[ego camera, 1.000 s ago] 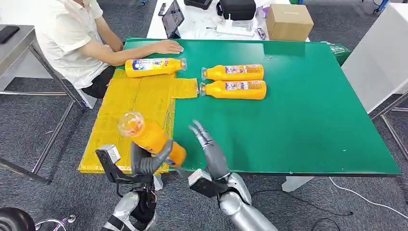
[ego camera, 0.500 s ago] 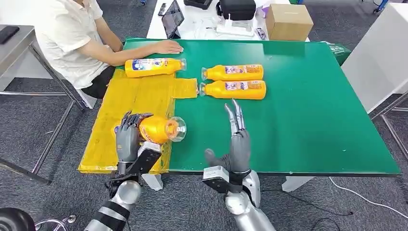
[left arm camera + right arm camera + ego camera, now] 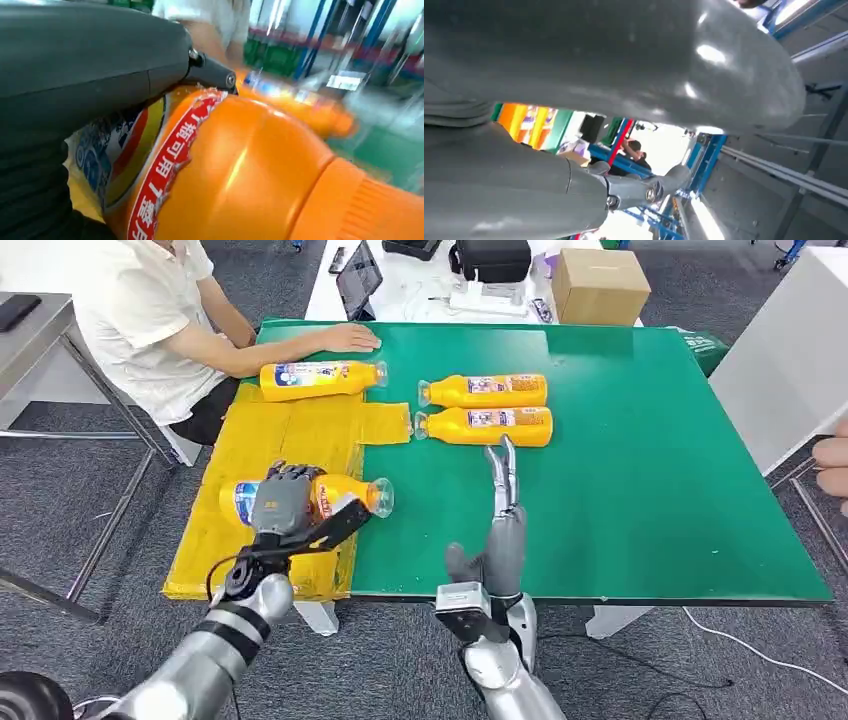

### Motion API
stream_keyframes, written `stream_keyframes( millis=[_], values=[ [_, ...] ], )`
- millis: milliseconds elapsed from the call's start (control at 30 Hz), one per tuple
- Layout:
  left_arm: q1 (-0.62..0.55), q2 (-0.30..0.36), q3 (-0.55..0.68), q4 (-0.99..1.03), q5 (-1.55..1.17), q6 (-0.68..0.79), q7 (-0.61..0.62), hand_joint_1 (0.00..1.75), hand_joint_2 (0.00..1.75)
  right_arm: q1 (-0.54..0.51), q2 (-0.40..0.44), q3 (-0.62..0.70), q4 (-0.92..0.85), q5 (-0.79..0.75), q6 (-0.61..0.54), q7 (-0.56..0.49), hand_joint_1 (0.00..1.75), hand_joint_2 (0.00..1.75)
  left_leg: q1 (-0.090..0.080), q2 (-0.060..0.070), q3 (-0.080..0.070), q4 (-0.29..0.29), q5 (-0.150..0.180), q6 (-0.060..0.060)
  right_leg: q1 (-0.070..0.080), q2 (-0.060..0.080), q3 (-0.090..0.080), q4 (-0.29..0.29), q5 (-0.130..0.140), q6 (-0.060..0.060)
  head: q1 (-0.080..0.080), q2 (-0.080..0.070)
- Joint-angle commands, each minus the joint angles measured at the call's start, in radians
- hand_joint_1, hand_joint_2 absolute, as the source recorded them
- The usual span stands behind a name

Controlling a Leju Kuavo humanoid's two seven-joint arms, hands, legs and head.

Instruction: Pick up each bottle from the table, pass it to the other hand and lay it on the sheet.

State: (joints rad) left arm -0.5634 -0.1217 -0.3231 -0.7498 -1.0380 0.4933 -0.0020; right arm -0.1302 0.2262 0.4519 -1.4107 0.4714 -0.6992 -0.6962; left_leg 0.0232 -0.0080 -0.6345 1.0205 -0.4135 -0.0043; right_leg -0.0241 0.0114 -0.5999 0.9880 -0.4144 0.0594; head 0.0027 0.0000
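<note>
My left hand (image 3: 287,503) grips an orange bottle (image 3: 343,494) that is sideways over the yellow sheet (image 3: 300,440), cap toward the green table; up close the same bottle (image 3: 240,170) shows its red-and-white label beside my left hand (image 3: 85,65). My right hand (image 3: 503,515) stands over the green mat with its fingers straight and apart, holding nothing; my right hand (image 3: 589,75) appears large and grey in the right wrist view. Another orange bottle (image 3: 322,378) lies on the sheet's far end. Two more orange bottles (image 3: 487,391) (image 3: 487,425) lie side by side on the table.
The green table (image 3: 650,470) stretches wide to the right. A person in a white shirt (image 3: 150,310) sits at the far left with a hand (image 3: 352,337) on the table. A cardboard box (image 3: 600,282) and devices sit on a white table beyond. Another person's hand (image 3: 832,455) is at the right edge.
My left hand has brought the bottle from upright near the table's front edge down over the sheet, turned sideways. My right hand moved right and forward, fingers straightening.
</note>
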Motion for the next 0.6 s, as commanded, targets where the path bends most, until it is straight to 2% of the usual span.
stream_keyframes(
  millis=[33, 367, 400, 433, 467, 600],
  values=[
    [-0.211, 0.025, 0.018, 0.401, 0.018, -0.103, 0.059, 1.75, 1.75, -0.051, -0.02, 0.094, 0.11, -0.048, 0.001, -0.002, 0.0, 0.0, 0.001, 0.002, 0.003, -0.001, -0.001, 0.001, 0.001, 0.001, 0.003, -0.001, 0.0, -0.002, 0.0, 0.0],
    [-0.205, 0.02, 0.03, 0.408, 0.027, -0.099, 0.054, 1.75, 1.75, -0.053, -0.021, 0.095, 0.119, -0.055, 0.001, -0.002, 0.0, 0.0, 0.0, 0.001, 0.001, 0.0, -0.001, 0.001, 0.001, 0.001, 0.001, -0.001, 0.0, -0.001, 0.0, 0.0],
    [-0.204, 0.018, 0.033, 0.41, 0.031, -0.105, 0.047, 1.27, 1.75, -0.052, -0.022, 0.091, 0.119, -0.05, 0.001, -0.002, 0.0, 0.0, 0.0, 0.002, 0.003, -0.001, -0.001, 0.001, 0.001, 0.001, 0.003, -0.001, 0.0, -0.002, 0.0, 0.0],
    [-0.204, 0.018, 0.033, 0.41, 0.031, -0.105, 0.047, 0.19, 1.75, -0.052, -0.022, 0.091, 0.119, -0.05, 0.001, -0.002, 0.0, 0.0, 0.0, 0.001, 0.001, 0.0, -0.001, 0.001, 0.001, 0.0, 0.001, -0.001, 0.0, -0.001, 0.0, 0.0],
    [-0.206, 0.01, 0.038, 0.415, 0.038, -0.14, 0.035, 0.0, 1.75, -0.049, -0.023, 0.087, 0.125, -0.059, 0.001, -0.002, 0.0, 0.0, 0.001, 0.002, 0.003, -0.001, -0.001, 0.001, 0.002, 0.0, 0.004, -0.001, -0.001, -0.003, 0.0, 0.0],
    [-0.208, -0.015, 0.049, 0.384, 0.06, -0.165, -0.022, 0.0, 1.75, -0.023, -0.017, 0.062, 0.064, -0.017, 0.001, -0.002, 0.0, 0.0, 0.0, -0.001, 0.0, 0.0, -0.001, 0.001, 0.001, -0.001, 0.002, 0.0, -0.001, -0.002, 0.0, 0.0]
  ],
)
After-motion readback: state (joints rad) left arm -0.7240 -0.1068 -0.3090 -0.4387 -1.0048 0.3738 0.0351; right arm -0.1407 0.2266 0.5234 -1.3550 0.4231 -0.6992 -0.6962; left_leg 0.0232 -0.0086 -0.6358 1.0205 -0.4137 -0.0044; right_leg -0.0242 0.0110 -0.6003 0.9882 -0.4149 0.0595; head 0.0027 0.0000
